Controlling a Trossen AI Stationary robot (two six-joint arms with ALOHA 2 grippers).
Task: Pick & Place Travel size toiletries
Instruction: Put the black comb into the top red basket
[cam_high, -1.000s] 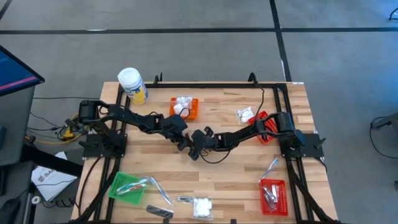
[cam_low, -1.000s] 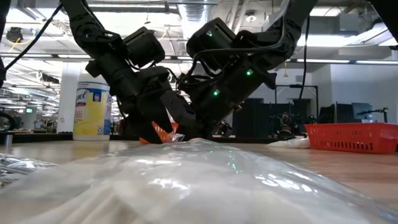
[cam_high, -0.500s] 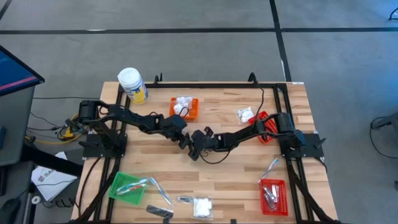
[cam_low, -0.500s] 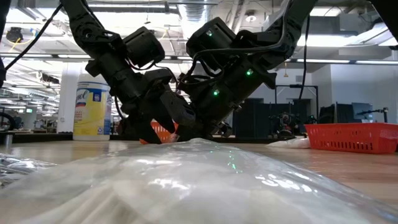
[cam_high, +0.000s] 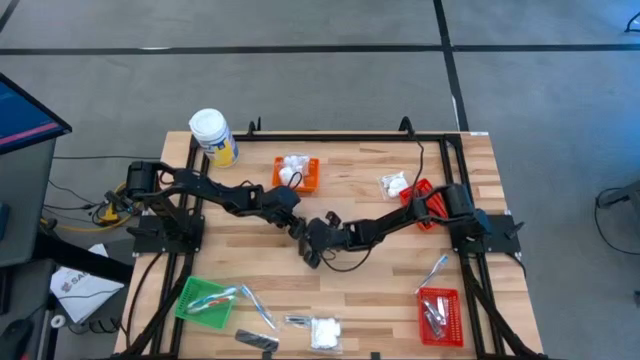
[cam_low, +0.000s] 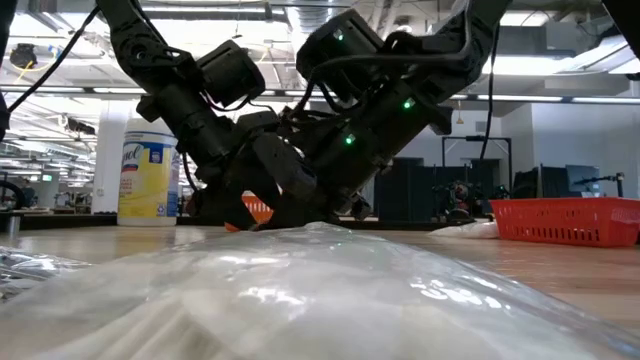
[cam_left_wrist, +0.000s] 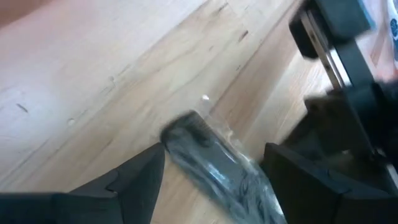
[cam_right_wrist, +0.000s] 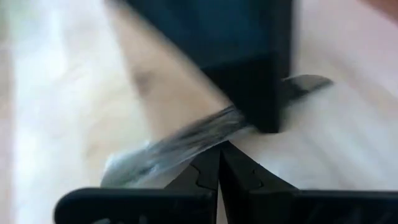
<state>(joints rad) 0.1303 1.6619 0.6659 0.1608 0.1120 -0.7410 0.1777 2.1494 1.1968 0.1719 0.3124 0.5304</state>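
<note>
Meeting mid-frame on the tabletop (cam_high: 380, 265), my right gripper (cam_high: 312, 250), jaws clenched on a silvery sachet (cam_left_wrist: 211, 158), faces my left gripper (cam_high: 297, 229), jaws spread around it.

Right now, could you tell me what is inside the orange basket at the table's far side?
The orange basket holds white lumpy packets heaped together; whatever lies beneath them, and the exact count, is covered.

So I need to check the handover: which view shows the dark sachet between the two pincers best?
The left wrist view: the dark sachet lies between its open fingers. The right wrist view shows it blurred; in the high and low views the arms hide it.
</note>
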